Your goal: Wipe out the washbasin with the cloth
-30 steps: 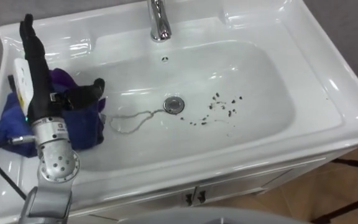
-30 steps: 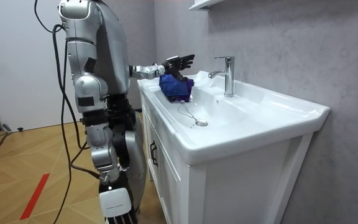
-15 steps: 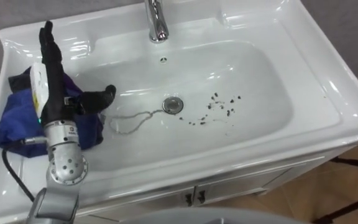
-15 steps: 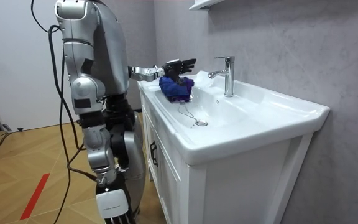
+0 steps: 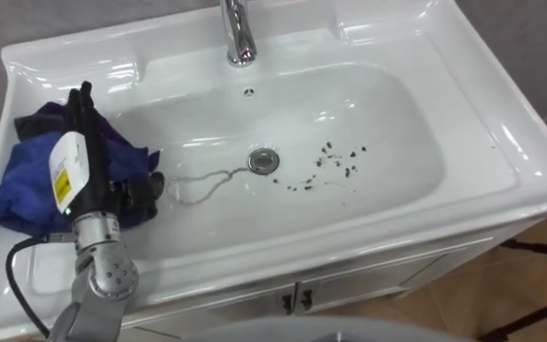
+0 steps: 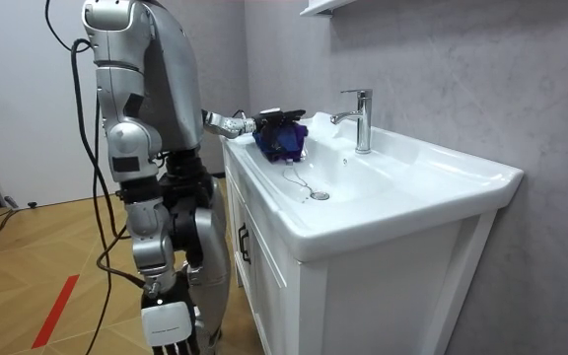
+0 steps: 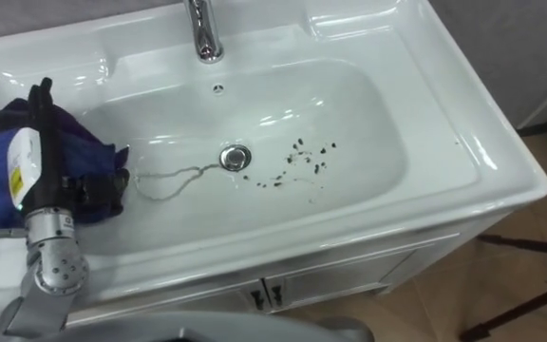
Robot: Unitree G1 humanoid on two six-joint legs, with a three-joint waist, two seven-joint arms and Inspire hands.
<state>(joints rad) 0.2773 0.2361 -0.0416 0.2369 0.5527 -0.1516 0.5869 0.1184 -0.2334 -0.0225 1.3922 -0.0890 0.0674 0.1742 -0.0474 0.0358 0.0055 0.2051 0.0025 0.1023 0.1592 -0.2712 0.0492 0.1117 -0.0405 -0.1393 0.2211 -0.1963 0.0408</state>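
Left hand (image 5: pixel 82 157) lies with fingers straight on the blue cloth (image 5: pixel 22 180), not closed round it. The cloth sits bunched on the basin (image 5: pixel 397 123) rim, at nine o'clock of the drain (image 5: pixel 265 160). Dark specks (image 5: pixel 335 161) at three o'clock remain unwiped. Risk: the flat hand slips over the cloth, or the cloth snags the plug chain (image 5: pixel 202 182). Since one second ago the hand has dropped from above the cloth onto it
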